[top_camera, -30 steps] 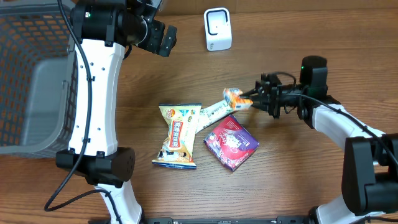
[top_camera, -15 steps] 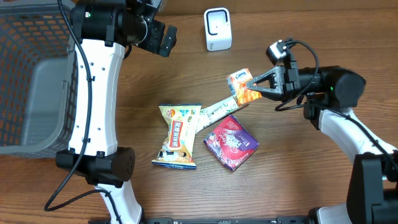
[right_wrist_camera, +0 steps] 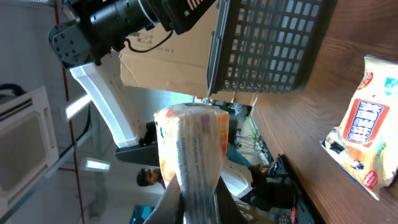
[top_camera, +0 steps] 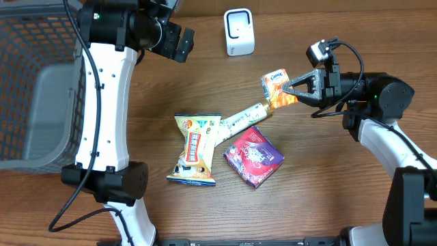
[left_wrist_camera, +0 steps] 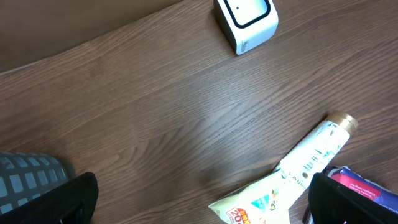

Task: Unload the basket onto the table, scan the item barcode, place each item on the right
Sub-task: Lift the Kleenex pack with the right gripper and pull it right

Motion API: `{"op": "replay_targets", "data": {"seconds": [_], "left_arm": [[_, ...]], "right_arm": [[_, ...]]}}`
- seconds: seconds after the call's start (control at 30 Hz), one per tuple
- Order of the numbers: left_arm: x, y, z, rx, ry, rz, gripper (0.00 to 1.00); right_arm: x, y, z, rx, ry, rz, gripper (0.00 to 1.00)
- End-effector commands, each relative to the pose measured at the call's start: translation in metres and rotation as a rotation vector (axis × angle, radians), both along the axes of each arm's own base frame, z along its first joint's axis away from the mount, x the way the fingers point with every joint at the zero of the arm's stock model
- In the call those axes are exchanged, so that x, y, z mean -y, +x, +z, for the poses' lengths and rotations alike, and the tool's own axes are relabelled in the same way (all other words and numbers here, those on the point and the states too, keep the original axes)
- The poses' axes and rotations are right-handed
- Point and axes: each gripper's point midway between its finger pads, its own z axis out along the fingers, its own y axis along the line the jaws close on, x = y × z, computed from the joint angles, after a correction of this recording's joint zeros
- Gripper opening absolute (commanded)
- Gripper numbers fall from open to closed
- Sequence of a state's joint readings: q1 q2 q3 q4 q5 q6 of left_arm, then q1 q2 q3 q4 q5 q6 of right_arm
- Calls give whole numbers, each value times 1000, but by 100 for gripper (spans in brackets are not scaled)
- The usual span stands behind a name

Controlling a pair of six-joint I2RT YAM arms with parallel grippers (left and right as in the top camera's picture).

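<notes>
We hold a small orange packet (top_camera: 275,85) pinched tight in our right tool (top_camera: 293,91), above the surface (top_camera: 328,184). Our left tool (top_camera: 176,42) stands wide open, empty, near the white scanner (top_camera: 239,31).

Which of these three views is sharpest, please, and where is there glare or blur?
Overhead: sharpest, evenly lit, faint shadows beside the snack bag. Left wrist: a pale sheen on the table, its fingers dark and unfocused. Right wrist: tipped sideways, the small packet close and slightly soft against a bright background.
</notes>
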State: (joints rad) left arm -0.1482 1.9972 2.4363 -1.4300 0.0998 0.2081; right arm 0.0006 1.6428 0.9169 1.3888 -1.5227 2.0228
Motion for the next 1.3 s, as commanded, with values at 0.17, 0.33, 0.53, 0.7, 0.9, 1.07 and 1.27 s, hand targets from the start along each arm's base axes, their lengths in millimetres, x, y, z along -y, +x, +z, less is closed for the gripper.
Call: {"op": "replay_targets", "data": {"seconds": [0.17, 0.33, 0.53, 0.7, 0.9, 1.07, 1.27], "left_arm": [[-2, -1, 5, 9, -7, 17, 100], [-2, -1, 5, 9, -7, 17, 100], [-2, -1, 5, 9, -7, 17, 100], [-3, -1, 5, 9, -6, 17, 100], [-2, -1, 5, 9, -7, 17, 100], [-3, -1, 5, 9, -6, 17, 100], [-3, -1, 5, 9, -6, 17, 100]], "right_arm": [[1, 0, -4, -383, -25, 35, 3], [5, 0, 0, -324, -24, 23, 3], [8, 4, -5, -401, -20, 15, 4], [14, 7, -6, -422, -16, -2, 3], [34, 14, -2, -381, -6, -65, 3], [63, 25, -3, -401, 13, -148, 3], [48, 26, -29, -786, 37, -90, 3]]}}
